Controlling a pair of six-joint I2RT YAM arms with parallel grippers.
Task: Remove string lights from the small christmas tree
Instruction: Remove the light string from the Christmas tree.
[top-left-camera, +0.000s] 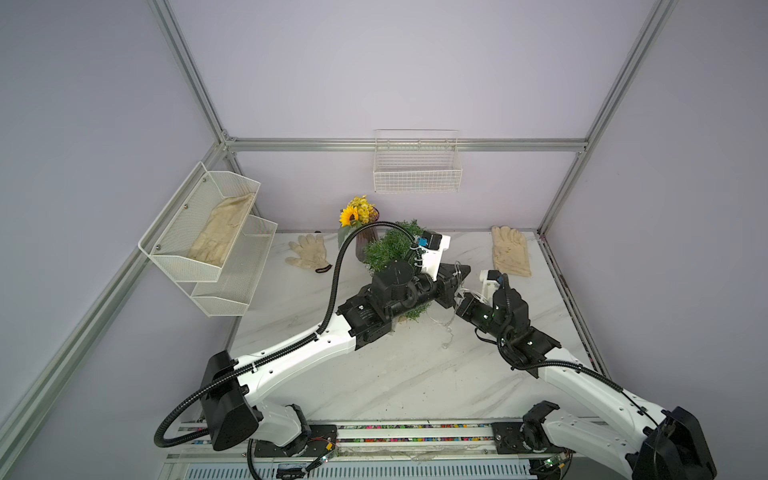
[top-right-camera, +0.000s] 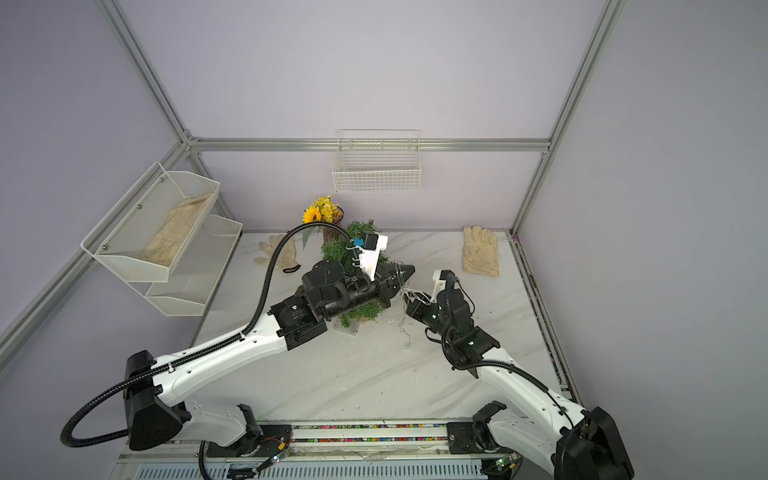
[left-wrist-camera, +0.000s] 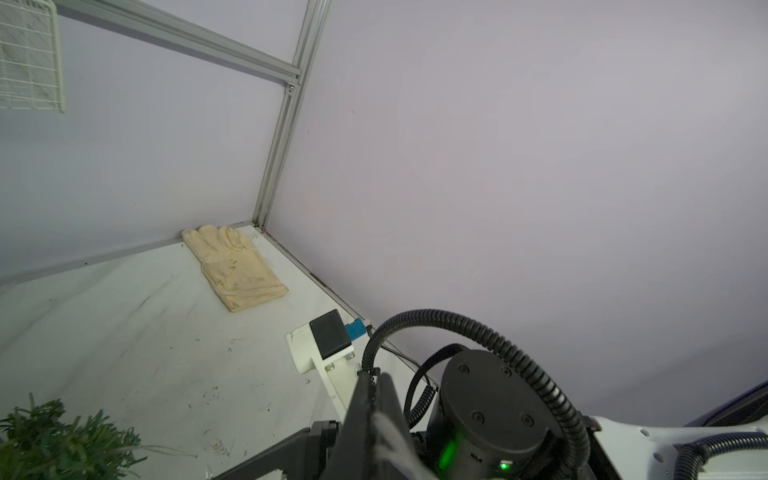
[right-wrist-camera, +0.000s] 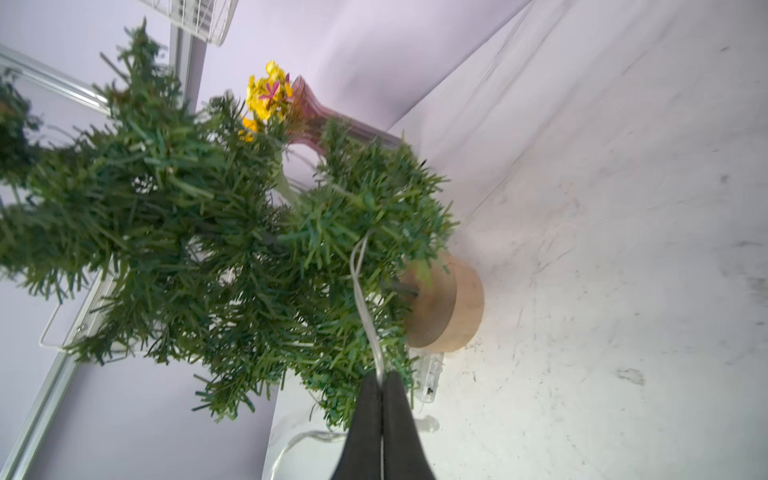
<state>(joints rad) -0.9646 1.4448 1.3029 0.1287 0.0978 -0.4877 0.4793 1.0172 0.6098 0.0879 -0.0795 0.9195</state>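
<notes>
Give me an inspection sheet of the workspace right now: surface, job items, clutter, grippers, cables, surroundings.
Surface: marble table, scuffed, with dark specks.
Job's things: tree stands on its tan base; lights run out of its branches, loops hang toward the table; clear box lies by the base.
Clutter: vase of flowers behind the tree; far-left glove and far-right glove on the table; rack glove.
Grippers: right gripper shut on the lights; left gripper shut, strands at its tip, hold unclear.
Cables: left arm's black conduit arcs over vase and tree.
Surroundings: wire basket on back wall; mesh rack on side wall.
</notes>
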